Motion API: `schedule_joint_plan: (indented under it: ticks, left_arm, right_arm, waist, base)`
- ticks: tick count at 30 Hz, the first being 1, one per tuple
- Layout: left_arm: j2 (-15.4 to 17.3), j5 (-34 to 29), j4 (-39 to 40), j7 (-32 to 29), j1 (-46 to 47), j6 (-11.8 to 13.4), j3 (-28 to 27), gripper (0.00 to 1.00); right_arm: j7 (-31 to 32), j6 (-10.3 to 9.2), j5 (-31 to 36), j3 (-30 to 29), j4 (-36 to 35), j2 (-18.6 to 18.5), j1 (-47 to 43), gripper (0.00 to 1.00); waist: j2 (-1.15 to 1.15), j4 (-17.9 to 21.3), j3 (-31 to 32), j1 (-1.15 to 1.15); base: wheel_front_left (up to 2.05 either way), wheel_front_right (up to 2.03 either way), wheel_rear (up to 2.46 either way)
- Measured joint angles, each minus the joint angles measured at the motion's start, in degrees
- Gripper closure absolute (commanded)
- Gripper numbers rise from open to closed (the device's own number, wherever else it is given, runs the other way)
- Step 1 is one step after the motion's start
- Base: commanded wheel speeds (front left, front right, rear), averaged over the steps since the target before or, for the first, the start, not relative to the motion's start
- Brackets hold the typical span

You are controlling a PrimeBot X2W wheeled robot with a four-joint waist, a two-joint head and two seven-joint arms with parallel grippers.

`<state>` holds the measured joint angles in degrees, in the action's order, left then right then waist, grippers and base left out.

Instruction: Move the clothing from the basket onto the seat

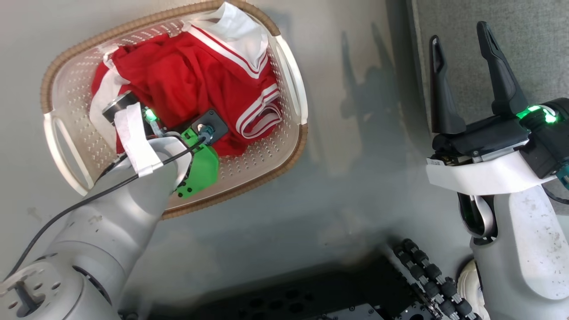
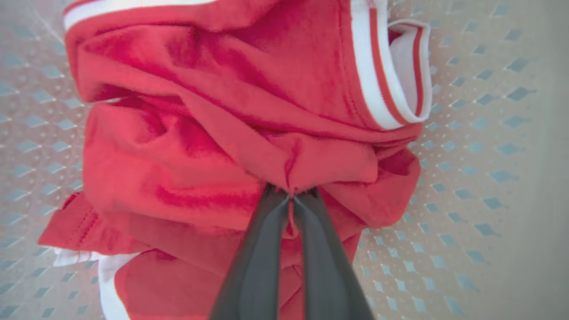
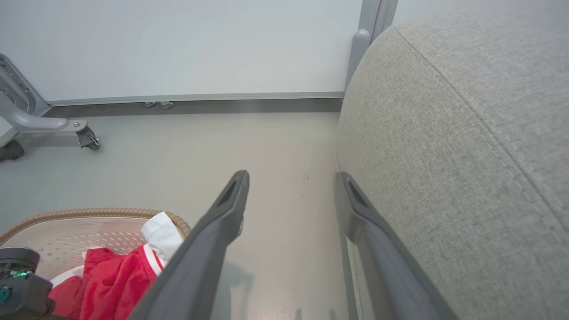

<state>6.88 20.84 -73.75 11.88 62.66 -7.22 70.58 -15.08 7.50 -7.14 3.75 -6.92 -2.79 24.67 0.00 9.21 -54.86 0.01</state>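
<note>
The red clothing with white striped trim lies bunched inside the cream basket on the floor at upper left. My left arm reaches down into the basket. In the left wrist view my left gripper is shut on a pinched fold of the red clothing, above the perforated basket floor. My right gripper stands open at upper right beside the grey seat, nothing between its fingers. In the right wrist view the right gripper is open next to the seat, with the basket and clothing at lower left.
Grey floor lies between basket and seat. My dark wheeled base shows at the bottom. A white wall and a caster leg of some equipment stand beyond the basket.
</note>
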Motion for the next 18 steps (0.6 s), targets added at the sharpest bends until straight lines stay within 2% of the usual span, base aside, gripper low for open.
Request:
schedule_joint_plan:
  ticks: [11,18]
  left_arm:
    - [-1.9,2.4,2.8,2.9,-2.6,-0.1,-1.0,1.00]
    - [-1.5,3.3,11.1,3.1,-5.7,0.5,-4.4,1.00]
  right_arm:
    - [0.0,0.00,0.6,-0.2,1.4,0.0,-0.2,0.00]
    - [0.0,0.00,1.7,-0.4,2.3,0.0,-1.2,0.00]
  waist:
    - [0.00,-1.9,5.9,0.00]
    - [0.00,-3.5,10.6,0.00]
  base:
    - [0.00,0.00,0.00]
    - [0.00,0.00,0.00]
